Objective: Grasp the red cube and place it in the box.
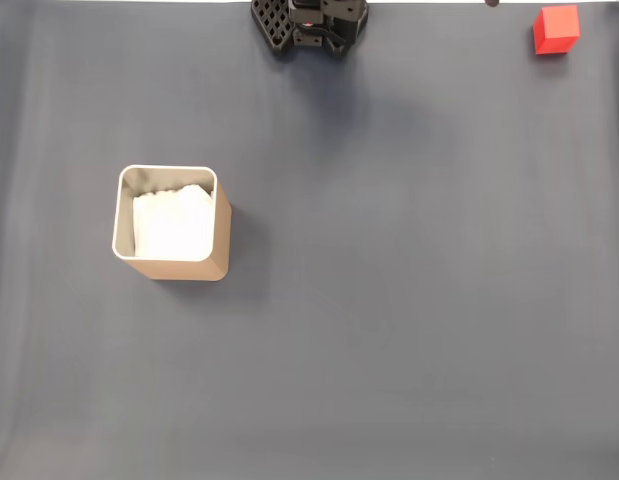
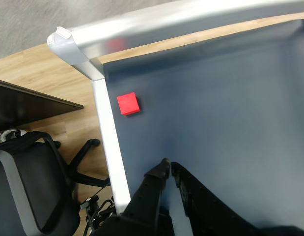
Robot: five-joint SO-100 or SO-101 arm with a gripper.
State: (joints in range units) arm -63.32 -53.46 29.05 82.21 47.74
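Observation:
The red cube point(image 1: 556, 28) lies on the dark mat at the far top right corner in the fixed view. In the wrist view the red cube point(image 2: 128, 103) sits close to the table's corner, beyond my fingertips. The box point(image 1: 171, 223), tan with a pale rim and white lining, stands upright at the left middle of the mat. My arm point(image 1: 309, 22) is reaching in at the top edge, near the cube but far from the box. My gripper point(image 2: 169, 164) rises from the bottom of the wrist view, its black tips almost touching and nothing held between them.
A metal table rim point(image 2: 110, 142) borders the mat beside the cube. Past it are wooden floor and a black office chair point(image 2: 34, 182). The dark mat point(image 1: 409, 300) spreads wide between the box and the cube.

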